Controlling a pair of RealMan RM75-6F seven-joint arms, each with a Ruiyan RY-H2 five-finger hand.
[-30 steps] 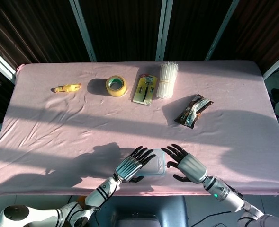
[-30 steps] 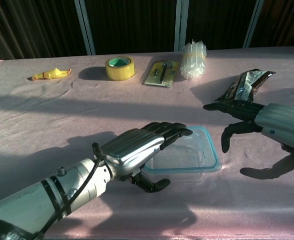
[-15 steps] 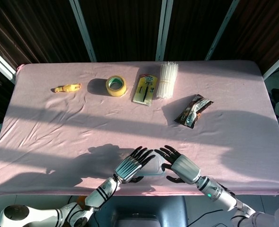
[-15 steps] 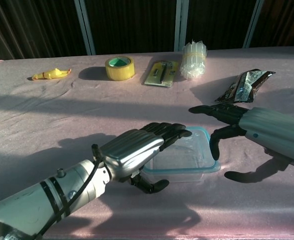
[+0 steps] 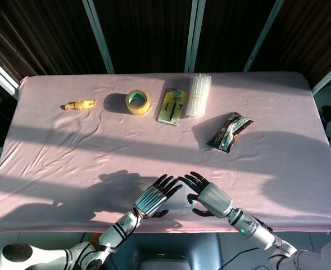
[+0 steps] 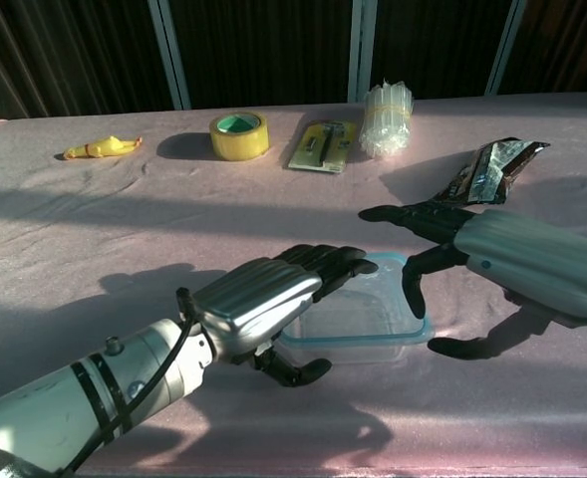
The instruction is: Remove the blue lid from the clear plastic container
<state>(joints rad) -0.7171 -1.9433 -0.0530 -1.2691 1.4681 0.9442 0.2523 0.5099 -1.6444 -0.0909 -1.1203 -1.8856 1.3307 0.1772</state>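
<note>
left hand (image 6: 263, 304) rests open beside the container (image 6: 358, 324); right hand (image 6: 492, 254) spread open over its blue lid (image 6: 418, 299).

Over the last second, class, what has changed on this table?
The right robot hand moved leftward, its spread fingers now over the right edge of the clear plastic container. The left robot hand stayed resting at the container's left side. Blue lid still on; the container slid slightly left.

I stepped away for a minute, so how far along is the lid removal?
Done: both hands have reached the container. In hand: the left hand rests over its near-left side, and the right hand is open at its right edge. Left: the blue lid is still seated and needs lifting off.
</note>
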